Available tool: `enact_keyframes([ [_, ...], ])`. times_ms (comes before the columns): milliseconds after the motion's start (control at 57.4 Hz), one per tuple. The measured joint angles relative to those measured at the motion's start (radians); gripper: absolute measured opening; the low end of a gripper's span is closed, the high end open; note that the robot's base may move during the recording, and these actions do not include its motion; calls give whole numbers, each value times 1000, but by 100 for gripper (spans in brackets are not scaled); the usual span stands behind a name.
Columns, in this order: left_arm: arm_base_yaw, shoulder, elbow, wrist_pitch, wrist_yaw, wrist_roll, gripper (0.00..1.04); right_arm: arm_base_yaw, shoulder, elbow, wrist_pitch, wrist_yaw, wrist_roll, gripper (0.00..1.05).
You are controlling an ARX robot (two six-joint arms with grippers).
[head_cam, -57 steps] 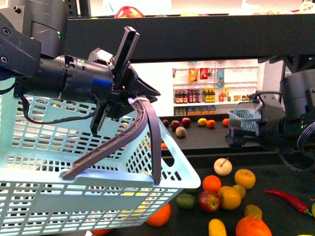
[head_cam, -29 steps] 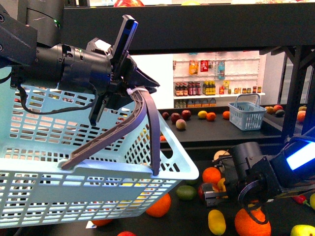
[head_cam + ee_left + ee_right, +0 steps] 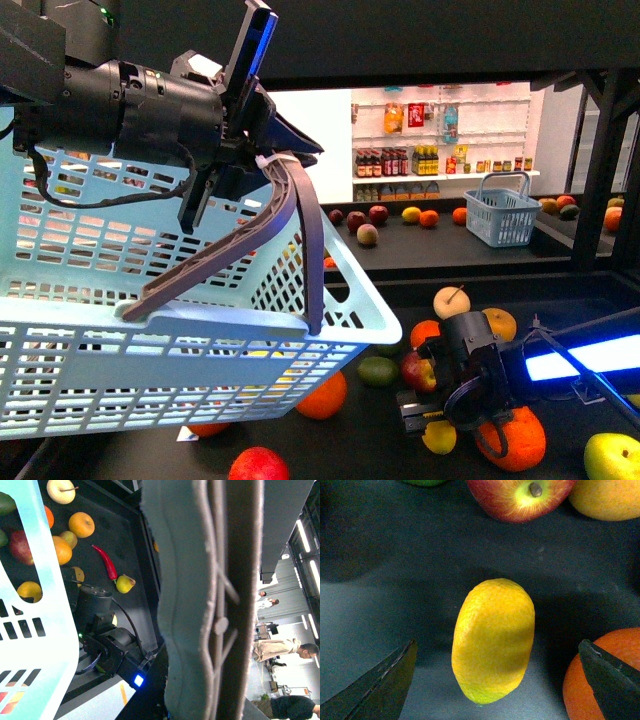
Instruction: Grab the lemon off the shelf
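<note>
**Right fingers spread either side of the lemon, not touching it**

On your right gripper (image 3: 497,647), the dark fingers (image 3: 380,690) stand wide apart, with open space between each one and the lemon (image 3: 492,640). Only their wedge-shaped tips show in the right wrist view; the rest is cut off.

The lemon lies on its side on the dark, smooth tier of the shelf (image 3: 395,580). Its long axis runs across the line joining the two fingers, tilted a little. The narrower, greenish end sits between the tips and the blunter end reaches past them. Its skin is matte yellow and finely pebbled.

Near the blunt end is a glossy red apple (image 3: 520,497), and beside one finger an orange (image 3: 585,680). Both are cropped by the frame.

In the front view the right gripper (image 3: 420,418) hides part of the lemon (image 3: 438,437), so its shape is hard to read there.

Your left gripper (image 3: 225,140) has its fingers closed together. The grey handle (image 3: 290,225) of the pale blue plastic lattice basket (image 3: 150,370) hangs from between them. The basket covers the left part of the shelf.
</note>
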Motion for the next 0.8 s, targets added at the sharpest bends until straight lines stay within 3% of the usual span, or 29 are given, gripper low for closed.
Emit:
enact_keyframes([
  [279,0,0,0,0,0,0,8,12,173,307,-167,16,0,97],
  [609,0,0,0,0,0,0,8,16,278,479,-246,40,-3,97],
  [696,0,0,0,0,0,0,8,16,282,493,-246,48,-4,90],
  [731,0,0,0,0,0,0,8,14,283,501,-246,49,-5,78],
  [801,0,0,0,0,1,0,8,12,283,504,-246,52,-7,72],
])
